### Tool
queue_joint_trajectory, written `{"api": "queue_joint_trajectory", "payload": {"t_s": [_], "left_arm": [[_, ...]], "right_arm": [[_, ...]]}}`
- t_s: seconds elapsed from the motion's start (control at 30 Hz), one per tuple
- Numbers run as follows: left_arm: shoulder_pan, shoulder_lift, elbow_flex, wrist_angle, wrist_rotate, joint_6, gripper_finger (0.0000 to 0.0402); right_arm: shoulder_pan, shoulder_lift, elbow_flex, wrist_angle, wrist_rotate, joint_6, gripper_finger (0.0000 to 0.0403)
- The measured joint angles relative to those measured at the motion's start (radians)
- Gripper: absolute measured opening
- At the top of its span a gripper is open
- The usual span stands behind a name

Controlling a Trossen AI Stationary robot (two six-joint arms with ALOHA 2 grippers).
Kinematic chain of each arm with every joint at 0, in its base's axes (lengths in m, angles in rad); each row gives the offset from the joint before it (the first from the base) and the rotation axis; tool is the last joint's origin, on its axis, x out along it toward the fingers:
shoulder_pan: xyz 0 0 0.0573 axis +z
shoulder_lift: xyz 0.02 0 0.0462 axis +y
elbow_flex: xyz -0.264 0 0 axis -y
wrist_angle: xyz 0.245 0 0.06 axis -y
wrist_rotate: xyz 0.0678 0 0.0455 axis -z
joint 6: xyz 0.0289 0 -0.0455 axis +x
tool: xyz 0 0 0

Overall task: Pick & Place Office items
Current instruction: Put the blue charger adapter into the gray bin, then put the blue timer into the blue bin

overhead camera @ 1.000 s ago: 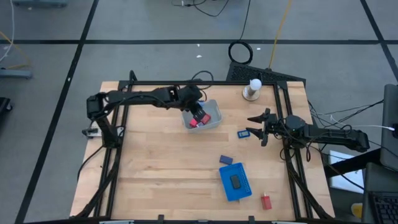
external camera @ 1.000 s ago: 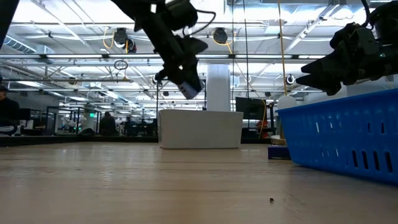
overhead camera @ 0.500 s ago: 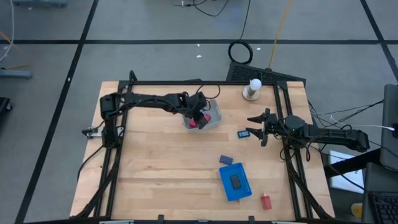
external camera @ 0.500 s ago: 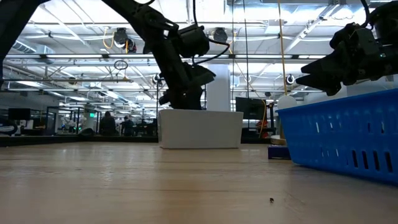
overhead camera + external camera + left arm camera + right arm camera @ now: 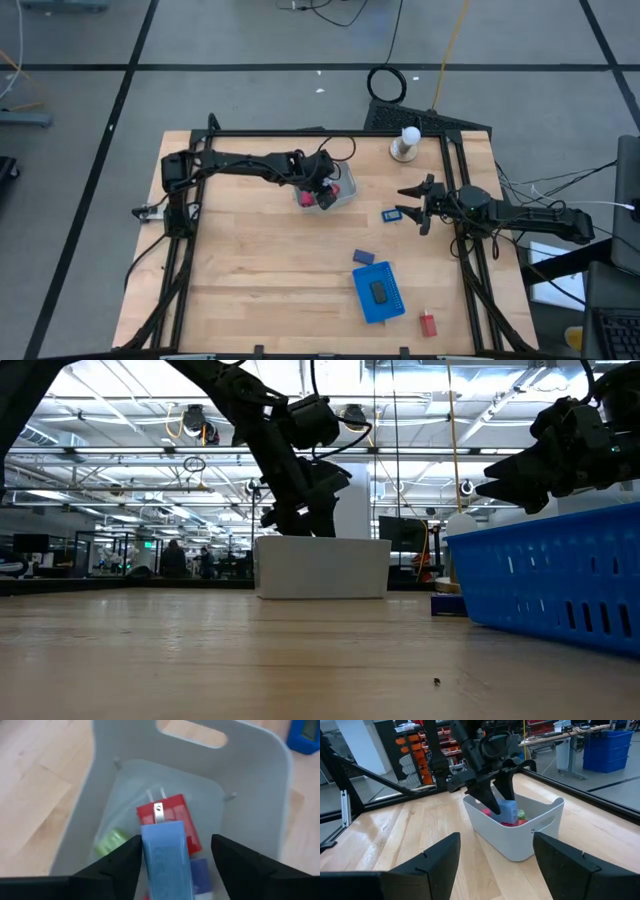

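Observation:
My left gripper (image 5: 322, 192) reaches down into the pale bin (image 5: 343, 188), open. A light blue block (image 5: 165, 857) stands between its fingers, close beside one of them, above a red piece (image 5: 172, 815), a green piece (image 5: 111, 842) and a dark blue piece (image 5: 200, 870) on the bin's floor. My right gripper (image 5: 410, 205) waits open near the table's right side, next to a small blue piece (image 5: 391, 214). A dark blue block (image 5: 363, 257) and a red block (image 5: 428, 324) lie on the wood. A black piece (image 5: 379, 291) lies in the bright-blue tray (image 5: 390, 308). My left gripper comes into the bin from above, slanting down. The light blue block's long side (image 5: 146, 855) lies right beside the inner face of one finger (image 5: 125, 862), while a clear gap parts it from the other. I cannot tell whether that finger touches it.
A white knob-shaped object (image 5: 409, 143) stands near the table's far edge. A black frame (image 5: 300, 133) runs round the tabletop. Bare wood stretches across the near-left part (image 5: 250, 270). In the low view the tray wall (image 5: 545, 580) stands close on the right.
My left gripper came down from above the bin into it, carrying the light blue block along. In the low view its fingers stand wider apart now than half a second ago, so it has opened. The block sits inside the bin.

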Motion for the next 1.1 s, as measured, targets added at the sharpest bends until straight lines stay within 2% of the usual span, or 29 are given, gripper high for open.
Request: {"api": "queue_joint_trajectory", "payload": {"t_s": [0.3,0.47,0.67,0.87,1.1], "left_arm": [[-0.024,-0.020,0.002,0.026,0.076,-0.016,0.0267],[-0.036,-0.094,0.002,0.061,0.077,-0.040,0.0258],[-0.037,-0.221,0.002,0.107,0.075,0.000,0.0239],[-0.037,-0.322,0.002,0.140,0.075,0.001,0.0226],[-0.038,-0.349,0.002,0.144,0.075,-0.132,0.0234]], "right_arm": [[0.000,0.000,0.000,0.000,0.000,0.000,0.0242],[0.000,0.000,0.000,0.000,0.000,0.000,0.0242],[0.000,0.000,0.000,0.000,0.000,-0.005,0.0242],[0.000,0.000,0.000,0.000,0.000,-0.180,0.0242],[0.000,0.000,0.000,0.014,0.001,-0.160,0.0242]]}}
